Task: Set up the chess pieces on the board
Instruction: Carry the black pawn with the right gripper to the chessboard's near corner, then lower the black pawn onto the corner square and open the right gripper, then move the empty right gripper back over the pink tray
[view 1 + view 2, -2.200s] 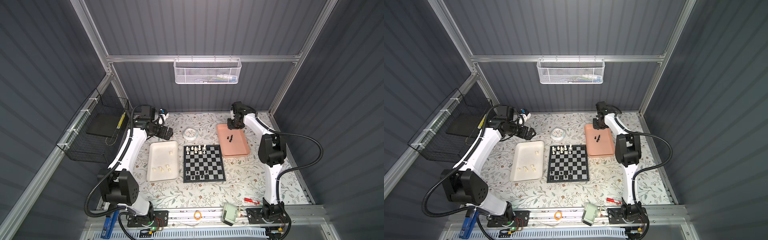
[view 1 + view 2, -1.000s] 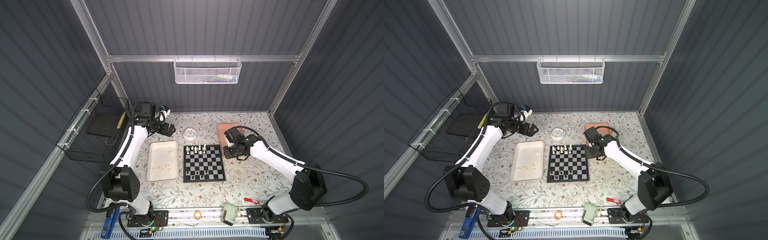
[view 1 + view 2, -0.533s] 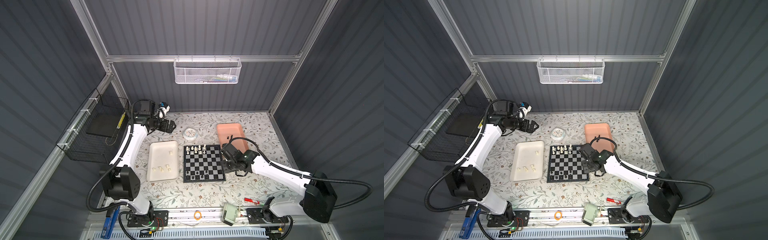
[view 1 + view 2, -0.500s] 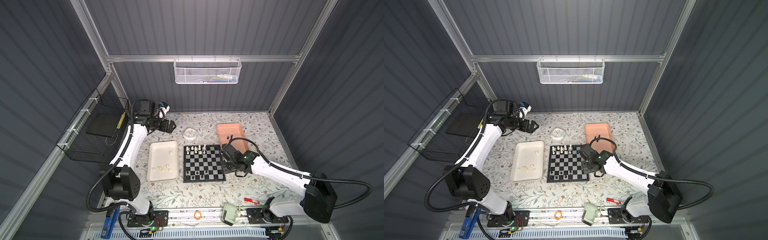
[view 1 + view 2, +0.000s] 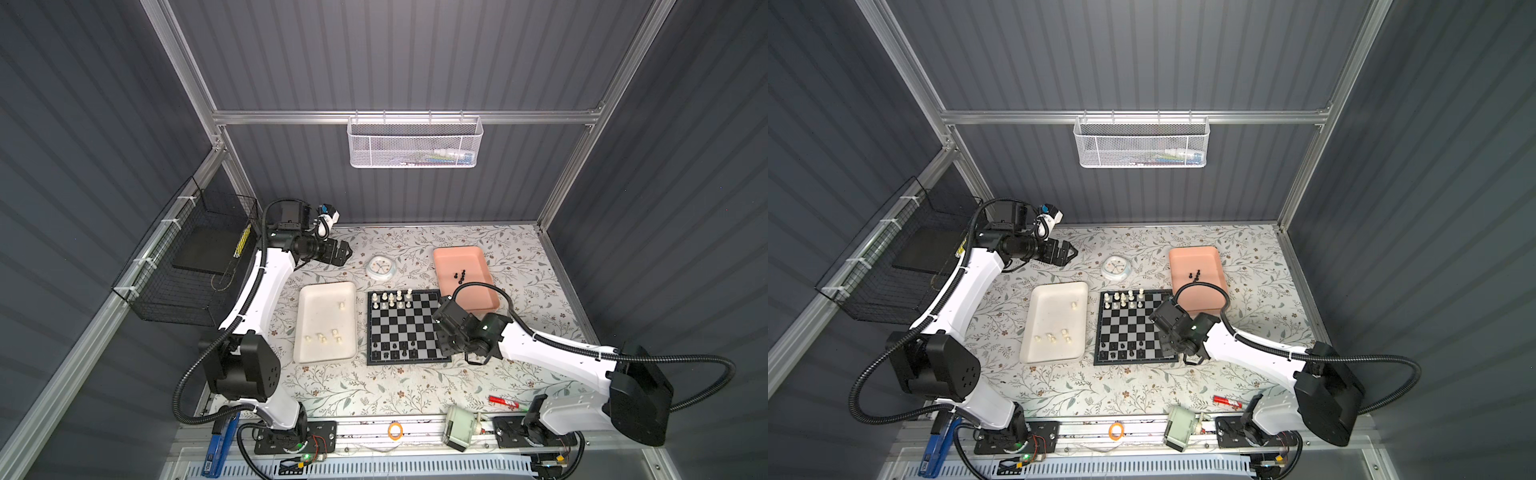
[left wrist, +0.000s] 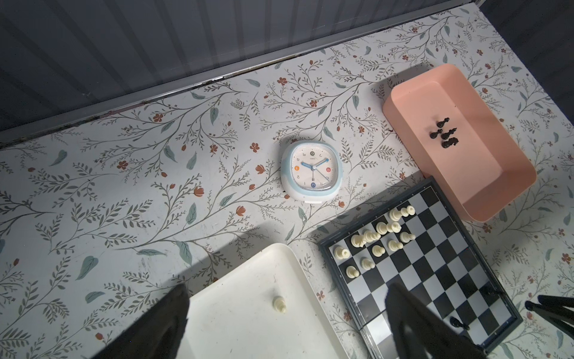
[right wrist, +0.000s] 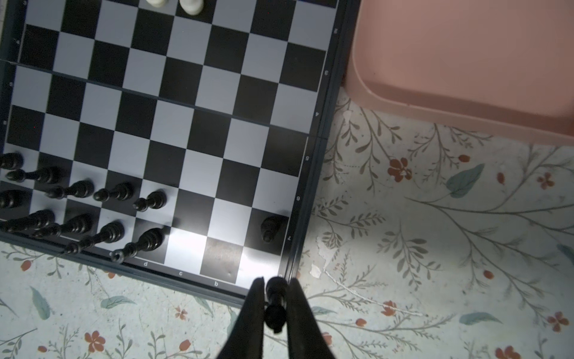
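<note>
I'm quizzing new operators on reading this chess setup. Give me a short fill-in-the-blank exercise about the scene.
1. The right claw is shut on a ____ chess piece.
2. The loose black pieces lie in the ____ tray.
3. Between the two trays, behind the board, lies a small ____.
4. The left claw is ____, holding nothing.

Missing words: black; pink; clock; open

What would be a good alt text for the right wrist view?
The right hand is shut on a black chess piece just off a corner of the board, where more black pieces stand in two rows. A pink tray sits beside the board.
</note>
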Robot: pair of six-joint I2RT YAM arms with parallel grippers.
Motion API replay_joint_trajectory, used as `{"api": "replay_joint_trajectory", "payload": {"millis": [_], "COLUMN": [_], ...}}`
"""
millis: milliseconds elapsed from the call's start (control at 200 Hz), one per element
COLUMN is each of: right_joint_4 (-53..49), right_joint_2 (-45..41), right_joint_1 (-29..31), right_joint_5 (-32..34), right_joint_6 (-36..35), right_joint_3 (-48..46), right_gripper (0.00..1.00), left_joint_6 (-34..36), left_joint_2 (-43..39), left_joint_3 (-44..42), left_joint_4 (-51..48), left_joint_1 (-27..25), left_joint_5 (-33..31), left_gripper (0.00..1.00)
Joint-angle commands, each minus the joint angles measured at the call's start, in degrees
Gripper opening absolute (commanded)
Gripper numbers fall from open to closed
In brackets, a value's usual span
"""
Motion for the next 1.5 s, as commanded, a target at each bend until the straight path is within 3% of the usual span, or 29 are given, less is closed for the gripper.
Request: {"api": "replay_joint_trajectory", "payload": {"millis": [0,770,1191,1306,1496], "right_joint_4": [1.23,4.14,-1.31,-3.13,-1.22], "right_joint_2": [0.62,4.43,1.95,2.08,2.80], "right_joint_1": [1.04,3.51,3.23,-0.68,-13.72], "right_joint_5": [1.44,2.01,8.00,9.57,1.87], "right_joint_6": [1.58,3.53,-1.58,-5.44,-10.14], "right_joint_3": [-0.85,-1.74,5.99,12.89,20.02], "right_gripper": [0.18,0.18,0.31,0.39,0.38], "left_joint_6": [-0.76,-0.94,-0.33,0.41,2.51], "left_joint_2": [-1.87,-2.00,-1.78,-1.69,-2.20], "left_joint_3": [0.50,-0.29,0.45,1.57,2.30], "left_joint_4": [-0.57,-0.13,-0.29,-0.91,-2.19], "left_joint_1": [-0.42,-0.42,-0.42,-0.42,-0.51], "left_joint_5": [1.27,1.86,1.42,0.86,-0.09], "left_gripper": [1.00,0.99,1.00,0.99,1.00]}}
